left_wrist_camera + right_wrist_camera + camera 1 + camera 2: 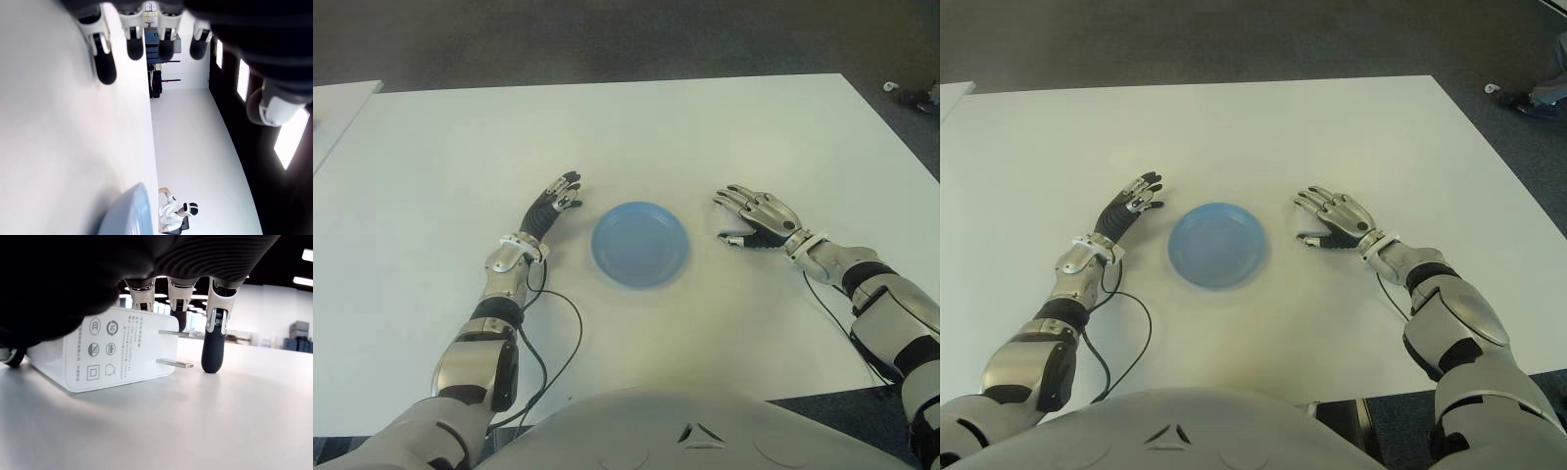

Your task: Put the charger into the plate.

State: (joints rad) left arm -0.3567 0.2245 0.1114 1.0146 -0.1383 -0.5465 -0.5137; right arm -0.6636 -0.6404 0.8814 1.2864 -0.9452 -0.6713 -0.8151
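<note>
1. Nearest the robot, the blue plate [638, 244] sits on the white table [705, 127] between the two hands, and nothing lies in it, so the task's end state is not yet reached.
2. Left of the plate, the left hand [551, 208] shows just beside its rim with fingers stretched out and holding nothing; its wrist view shows straight fingertips over the table and the plate's rim.
3. Right of the plate, the right hand [759, 219] is palm-down over the charger [105, 350], which lies on the table under it, its two prongs pointing out toward the fingertips [213, 355].
4. Those fingers arch over the white block with one tip down on the table past the prongs; I judge this a loose cage, not yet a grip.
5. Closing on the charger, lifting it, carrying it across and releasing it remain.
6. Farther off, the table is bare to its far edge.
</note>
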